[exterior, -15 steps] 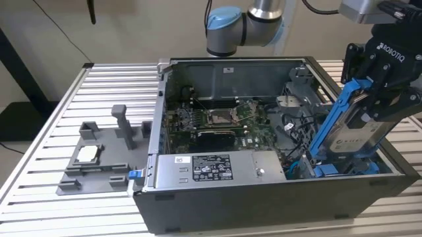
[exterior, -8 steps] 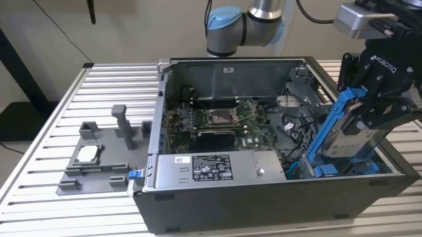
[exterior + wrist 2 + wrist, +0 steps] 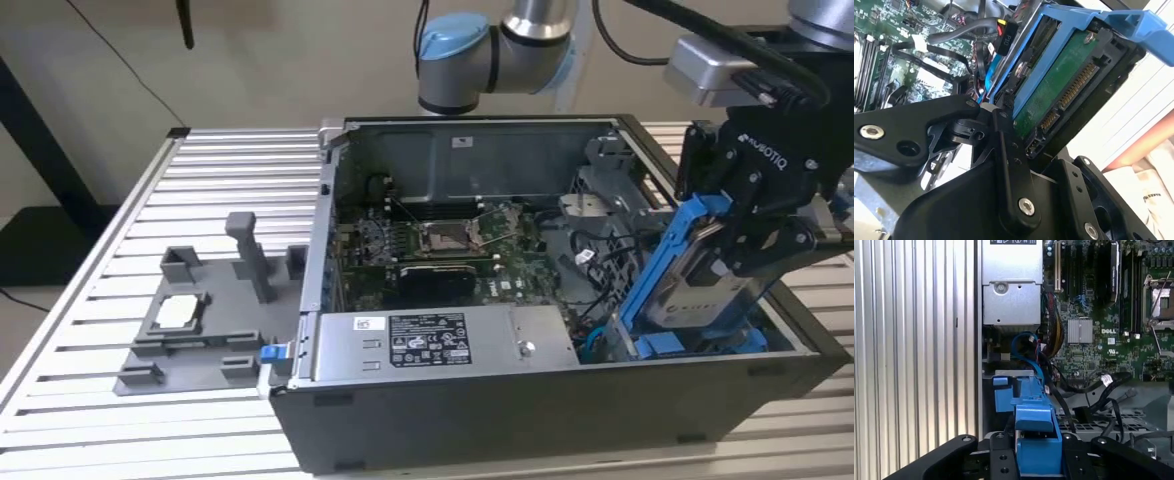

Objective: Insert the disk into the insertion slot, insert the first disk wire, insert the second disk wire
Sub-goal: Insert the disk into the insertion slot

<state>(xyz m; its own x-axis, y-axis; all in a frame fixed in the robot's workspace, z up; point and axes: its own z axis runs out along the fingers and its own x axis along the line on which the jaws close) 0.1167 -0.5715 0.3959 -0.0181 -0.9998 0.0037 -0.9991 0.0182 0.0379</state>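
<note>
Exterior view overlooks the case (image 3: pixel 534 415); wrist views (close-up) peer inside.

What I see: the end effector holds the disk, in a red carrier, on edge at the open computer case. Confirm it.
Not red: the exterior view shows a blue carrier. The end effector holds the disk on edge at the open computer case.

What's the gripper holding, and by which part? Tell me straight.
The gripper holds the disk, upright in its blue carrier frame, clamped across opposite faces near its upper end.
</note>
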